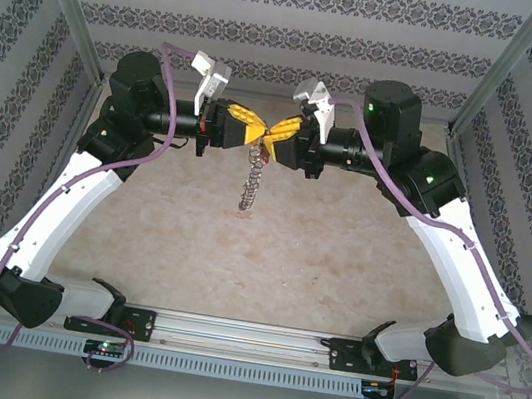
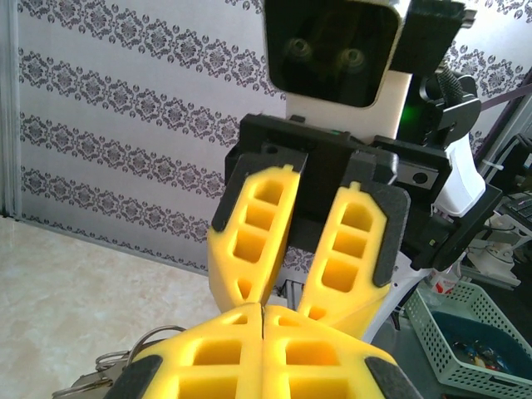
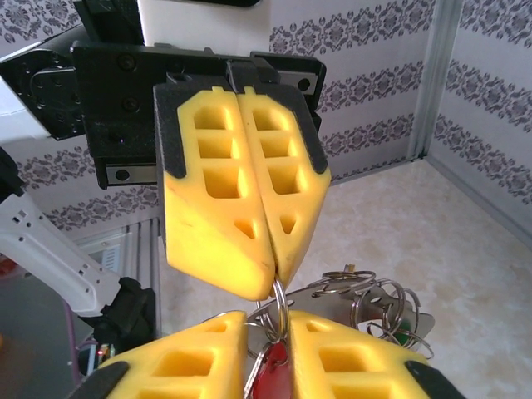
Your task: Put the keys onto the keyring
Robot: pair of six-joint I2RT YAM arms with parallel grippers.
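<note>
Above the table's far middle, my two grippers meet tip to tip. The left gripper (image 1: 259, 136) (image 2: 263, 320) is shut, and in the right wrist view its yellow pads (image 3: 249, 249) pinch a thin metal ring of the keyring (image 3: 281, 298). The right gripper (image 1: 274, 140) (image 3: 270, 332) faces it from below that ring, and its jaws are closing on a red-headed key (image 3: 277, 372). More silvery rings (image 3: 370, 291) and a green key (image 3: 402, 334) bunch to the right. The rest of the keyring (image 1: 251, 185) dangles toward the table.
The beige tabletop (image 1: 288, 254) lies below both arms. Patterned walls and metal posts (image 1: 494, 69) close in the back and sides. A rail (image 1: 244, 338) runs along the near edge. A green mesh basket (image 2: 465, 332) sits beyond the table.
</note>
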